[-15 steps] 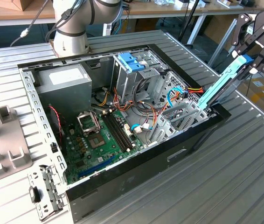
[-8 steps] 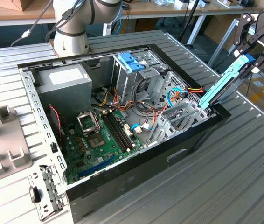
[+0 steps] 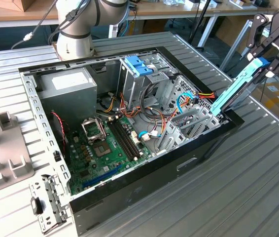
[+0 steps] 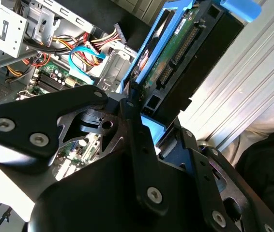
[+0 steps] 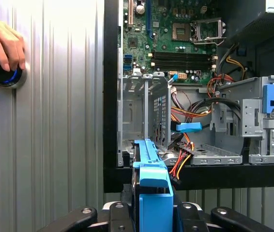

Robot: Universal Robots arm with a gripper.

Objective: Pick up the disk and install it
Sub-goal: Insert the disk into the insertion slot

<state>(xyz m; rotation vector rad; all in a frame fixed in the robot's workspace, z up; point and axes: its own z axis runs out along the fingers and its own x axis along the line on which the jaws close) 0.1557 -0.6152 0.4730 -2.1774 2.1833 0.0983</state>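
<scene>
Claw [image 3: 266, 61]: I am clamping the disk [image 3: 235, 89] by its upper end | disk is hanging at the exterior view's right, over the computer case [image 3: 129, 197] rim | long axis is slanting down toward the empty drive cage [image 3: 191, 123], near its lower end

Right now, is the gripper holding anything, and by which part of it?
Yes: the gripper holds the disk, which is tilted, clamped at its upper, blue plastic end.

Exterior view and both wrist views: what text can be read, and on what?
No text can be read.
Sticker on the power-supply box: print too small.
Lettering on the gripper, shut on the disk: cut off at the edge.
Markings on the motherboard: too small.
</scene>
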